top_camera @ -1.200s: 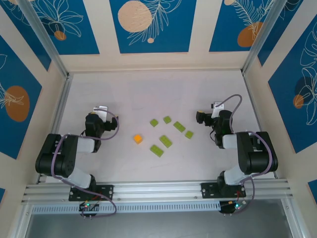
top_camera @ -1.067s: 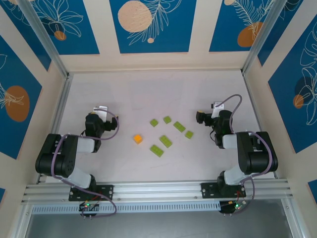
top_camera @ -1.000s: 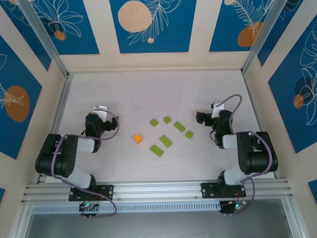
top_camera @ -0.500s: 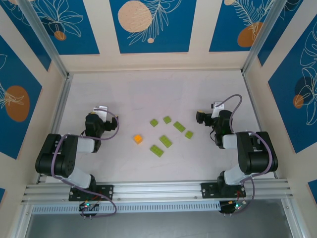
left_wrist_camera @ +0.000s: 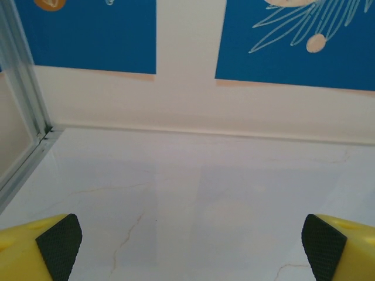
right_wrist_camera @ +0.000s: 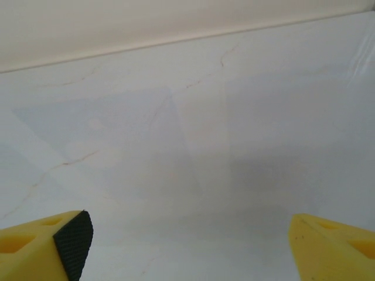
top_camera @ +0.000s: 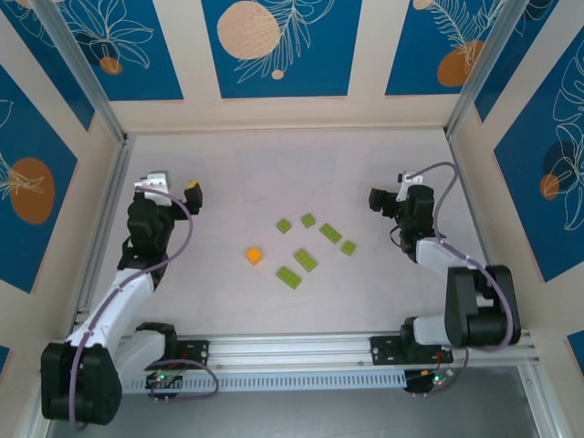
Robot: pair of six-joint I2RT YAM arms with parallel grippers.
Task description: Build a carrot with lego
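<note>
Arms raised from rest; bricks (top_camera: 306, 260) untouched.
Left tool (left_wrist_camera: 190, 246) and right tool (right_wrist_camera: 188, 241) spread, empty; assembly not begun.

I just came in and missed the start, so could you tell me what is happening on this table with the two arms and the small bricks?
The two arms are meant to build a carrot from lego, but no brick is picked up or joined yet. The orange brick and six lime-green bricks lie loose in the middle of the table. The left gripper and the right gripper are both open and empty, each over bare table.
</note>
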